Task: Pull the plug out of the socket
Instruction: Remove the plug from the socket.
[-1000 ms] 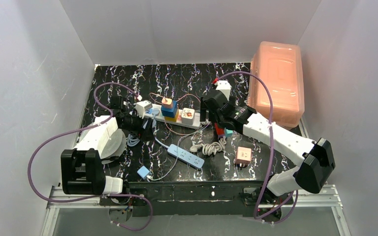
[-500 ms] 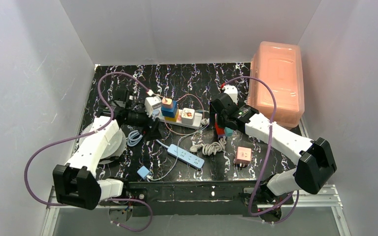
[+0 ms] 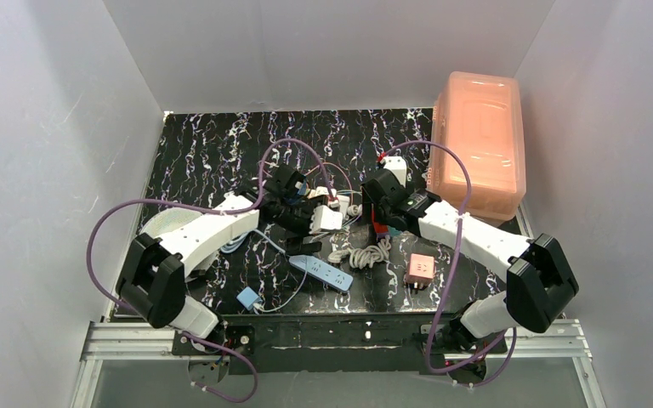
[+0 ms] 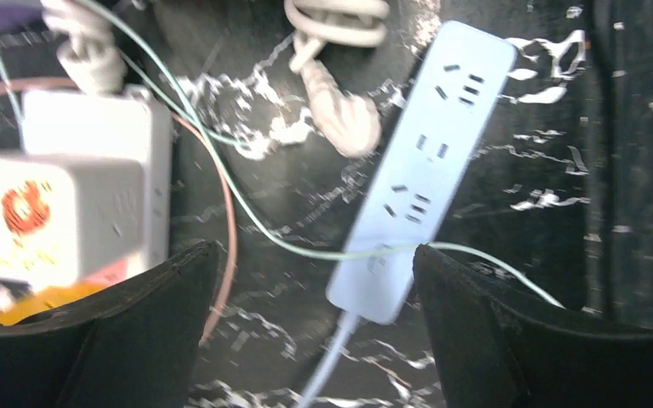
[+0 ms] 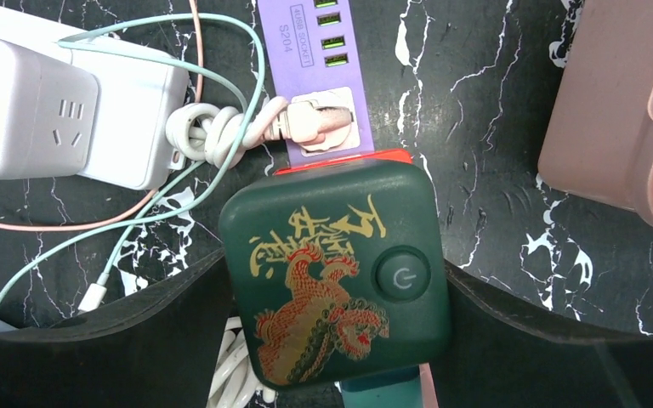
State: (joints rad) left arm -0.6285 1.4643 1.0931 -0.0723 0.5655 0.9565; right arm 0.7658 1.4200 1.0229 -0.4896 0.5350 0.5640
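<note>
The socket (image 5: 136,110) is a long white strip; its end with the coiled white cord shows in the right wrist view. A white cube plug (image 4: 34,221) with an orange tiger print sits on it and also shows from above (image 3: 327,219). My left gripper (image 4: 315,251) hovers open just right of that plug, over a slim light-blue strip and thin wires, holding nothing. My right gripper (image 5: 336,263) is shut on a dark green cube adapter (image 5: 340,272) with a dragon print, at the end of the short purple strip (image 5: 323,51). From above, the left arm hides most of the socket.
A slim light-blue strip (image 4: 425,170) lies under the left gripper (image 3: 310,229). A bundled white cord (image 3: 359,253) and a pink cube (image 3: 421,269) lie in front of the right gripper (image 3: 380,212). A pink lidded box (image 3: 479,140) stands back right. A small blue cube (image 3: 247,297) sits near the front edge.
My left arm has swung right from the socket's left end to its right end, and now covers it from above. The right gripper has narrowed onto the green cube.
</note>
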